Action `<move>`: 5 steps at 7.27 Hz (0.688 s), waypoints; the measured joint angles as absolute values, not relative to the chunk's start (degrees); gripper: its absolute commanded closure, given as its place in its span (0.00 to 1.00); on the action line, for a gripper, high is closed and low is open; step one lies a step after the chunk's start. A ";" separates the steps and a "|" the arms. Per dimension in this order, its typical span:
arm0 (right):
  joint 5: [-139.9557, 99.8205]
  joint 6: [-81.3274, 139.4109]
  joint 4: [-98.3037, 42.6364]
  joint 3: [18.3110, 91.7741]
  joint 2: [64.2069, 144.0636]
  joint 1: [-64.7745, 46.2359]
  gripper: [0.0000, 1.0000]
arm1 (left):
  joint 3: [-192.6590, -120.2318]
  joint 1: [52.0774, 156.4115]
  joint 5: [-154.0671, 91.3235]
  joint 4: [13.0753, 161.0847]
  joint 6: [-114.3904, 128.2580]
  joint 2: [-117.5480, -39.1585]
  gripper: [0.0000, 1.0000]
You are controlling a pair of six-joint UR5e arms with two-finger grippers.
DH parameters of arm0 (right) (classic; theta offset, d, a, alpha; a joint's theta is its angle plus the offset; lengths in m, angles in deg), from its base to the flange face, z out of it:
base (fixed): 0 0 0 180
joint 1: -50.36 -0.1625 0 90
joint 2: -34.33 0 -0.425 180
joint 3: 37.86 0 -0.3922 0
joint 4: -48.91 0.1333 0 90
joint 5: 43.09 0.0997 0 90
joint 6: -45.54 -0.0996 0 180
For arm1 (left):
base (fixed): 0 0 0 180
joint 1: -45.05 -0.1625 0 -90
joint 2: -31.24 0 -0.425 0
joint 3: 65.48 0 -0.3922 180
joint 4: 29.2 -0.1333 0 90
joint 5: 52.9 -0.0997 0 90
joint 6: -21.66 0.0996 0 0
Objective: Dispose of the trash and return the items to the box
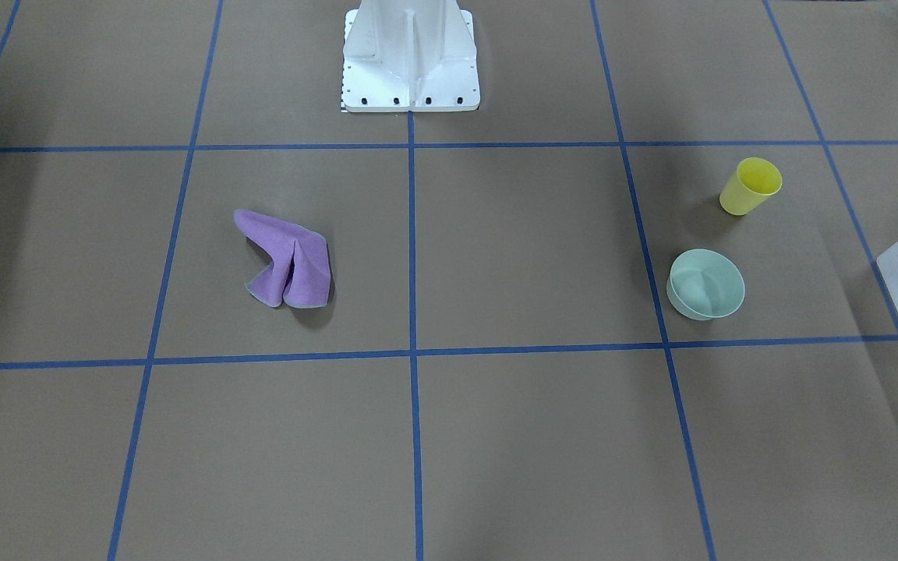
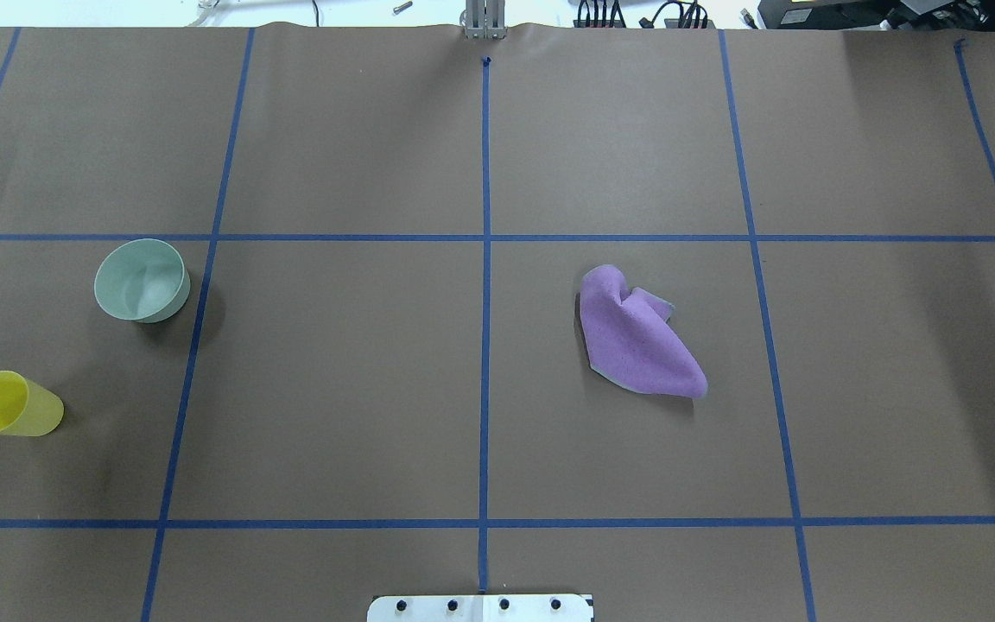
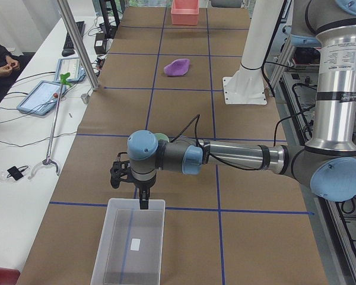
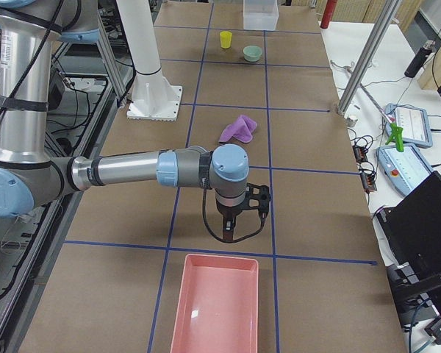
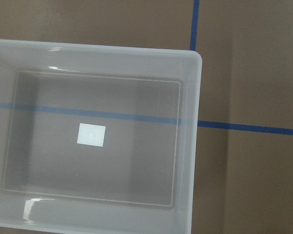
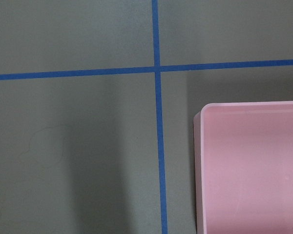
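Observation:
The yellow cup (image 1: 750,185) stands upright on the robot's left side of the table, with the mint-green bowl (image 1: 705,284) open side up a little further out. The frosted box (image 3: 102,249) sits empty at the table's left end. My left gripper (image 3: 143,202) hangs just above the box's near rim (image 5: 195,146); I cannot tell whether it is open or shut. The trash, a crumpled purple cloth (image 2: 636,337), lies on the right half. My right gripper (image 4: 230,234) hovers far from it, near the right end; its state cannot be told either.
An empty pink tray (image 4: 217,305) lies at the table's right end, just beyond the right gripper. The white robot base (image 1: 410,58) stands at the robot's edge of the table, mid-way along. A person sits at a side desk (image 3: 24,95) with tablets and cables.

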State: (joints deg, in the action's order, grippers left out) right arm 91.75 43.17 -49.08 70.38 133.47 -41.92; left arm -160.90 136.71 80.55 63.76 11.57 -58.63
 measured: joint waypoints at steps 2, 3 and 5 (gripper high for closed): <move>91.88 43.17 -49.14 70.34 133.47 -41.92 0.00 | -162.66 135.59 80.71 64.20 4.96 -59.08 0.01; 91.90 43.17 -49.16 70.33 133.47 -41.92 0.00 | -164.51 133.63 80.73 64.27 -0.34 -59.20 0.01; 91.93 43.17 -49.31 70.27 133.52 -41.92 0.00 | -168.46 128.19 80.70 65.78 -12.03 -58.56 0.01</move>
